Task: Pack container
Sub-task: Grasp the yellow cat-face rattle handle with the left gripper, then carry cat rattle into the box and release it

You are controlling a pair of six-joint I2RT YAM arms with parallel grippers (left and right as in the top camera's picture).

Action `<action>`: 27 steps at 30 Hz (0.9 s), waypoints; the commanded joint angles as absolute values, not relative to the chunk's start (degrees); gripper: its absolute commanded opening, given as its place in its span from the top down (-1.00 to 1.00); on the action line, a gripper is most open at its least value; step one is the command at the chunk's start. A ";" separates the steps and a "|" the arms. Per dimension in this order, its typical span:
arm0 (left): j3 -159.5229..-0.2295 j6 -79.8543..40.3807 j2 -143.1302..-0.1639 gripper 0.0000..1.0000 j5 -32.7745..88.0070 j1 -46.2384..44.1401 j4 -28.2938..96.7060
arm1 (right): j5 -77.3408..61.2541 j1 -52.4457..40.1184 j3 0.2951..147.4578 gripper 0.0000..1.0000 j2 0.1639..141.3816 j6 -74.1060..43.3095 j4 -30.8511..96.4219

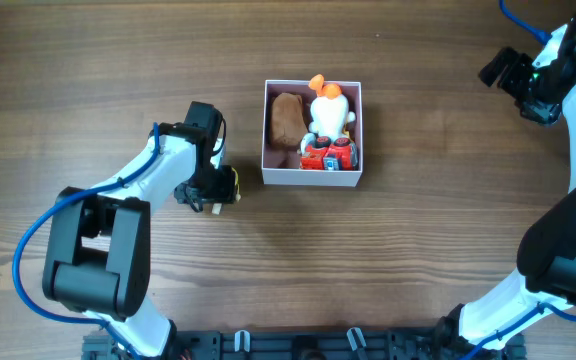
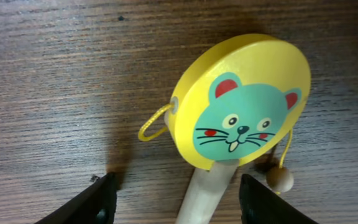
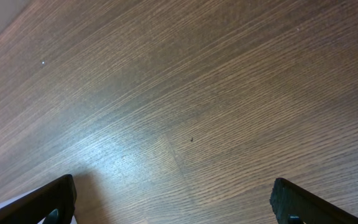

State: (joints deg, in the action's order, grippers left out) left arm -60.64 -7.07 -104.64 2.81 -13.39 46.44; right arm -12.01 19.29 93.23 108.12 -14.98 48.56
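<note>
The container [image 1: 312, 176], a square white box with a pink inside, sits mid-table and holds a brown plush [image 1: 287, 118], a white and orange toy [image 1: 327, 110] and a red toy car [image 1: 328, 154]. A yellow rattle drum with a teal mouse face [image 2: 244, 109] and a pale wooden handle [image 2: 205, 193] lies on the table left of the container; it also shows in the overhead view [image 1: 225, 186]. My left gripper [image 2: 176, 208] is open, its fingers on either side of the handle without touching it. My right gripper [image 3: 173, 205] is open and empty at the far right, above bare wood.
A wooden bead [image 2: 280, 179] on a yellow cord hangs beside the drum, close to my left gripper's right finger. A yellow cord loop [image 2: 154, 123] sticks out on the drum's left. The wooden table [image 1: 428, 240] surrounds everything.
</note>
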 commanded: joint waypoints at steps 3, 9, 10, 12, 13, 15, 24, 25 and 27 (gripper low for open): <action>-59.35 -4.69 -105.58 0.26 3.36 -13.28 45.76 | -12.56 19.14 93.06 -0.99 108.88 -15.42 48.40; -59.37 -4.69 -105.32 0.92 3.38 -13.28 45.65 | -12.56 19.14 93.06 -0.99 108.88 -15.42 48.42; -59.66 -4.69 -105.06 0.92 3.36 -13.28 45.95 | -12.56 19.14 93.06 -0.99 108.88 -15.42 48.42; -61.43 -4.69 -104.44 0.92 3.36 -13.28 47.94 | -12.56 19.16 93.06 -0.99 108.88 -15.42 48.40; -63.07 -4.69 -104.07 0.92 3.38 -13.28 49.71 | -12.56 19.16 93.06 -0.99 108.88 -15.44 48.40; -67.51 -4.69 -103.22 0.92 3.42 -13.45 54.06 | -12.56 19.14 93.06 -0.99 108.88 -15.42 48.40; -91.88 -4.64 -100.16 0.92 9.52 -19.22 62.87 | -12.56 19.16 93.06 -1.00 108.88 -15.42 48.42; -92.25 -3.90 -100.16 0.92 9.39 -20.47 60.77 | -12.56 19.16 93.06 -0.99 108.88 -15.42 48.42; -92.18 -1.19 -100.20 0.92 9.37 -22.57 57.49 | -12.56 19.16 93.06 -1.00 108.88 -15.42 48.42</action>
